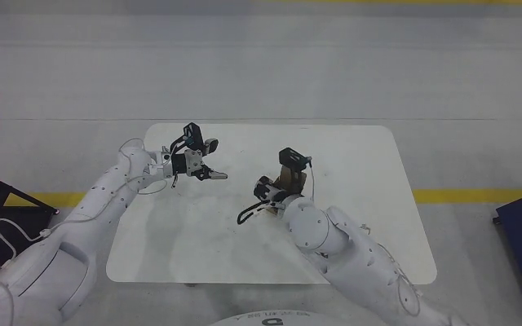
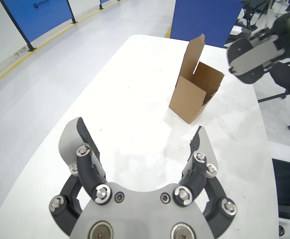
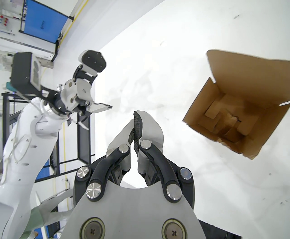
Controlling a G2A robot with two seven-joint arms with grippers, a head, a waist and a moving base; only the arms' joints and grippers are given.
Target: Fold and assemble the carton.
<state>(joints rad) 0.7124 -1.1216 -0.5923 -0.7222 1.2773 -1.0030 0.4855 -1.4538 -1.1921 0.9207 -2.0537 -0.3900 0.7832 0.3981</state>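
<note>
A brown carton stands upright on the white table, free of both grippers. Its top is open, one tall flap sticks up, and its bottom flaps lie folded inside. My left gripper hovers open over bare table, a short way from the carton, nothing between its fingers. In the top view the left gripper sits left of the carton. My right gripper is shut and empty, raised beside the carton. From the left wrist view the right gripper hangs just to the right of the carton.
The table is bare apart from the carton, with free room on its right half and near edge. Blue partition panels stand on the floor beyond the far table edge. A yellow floor line runs past the table.
</note>
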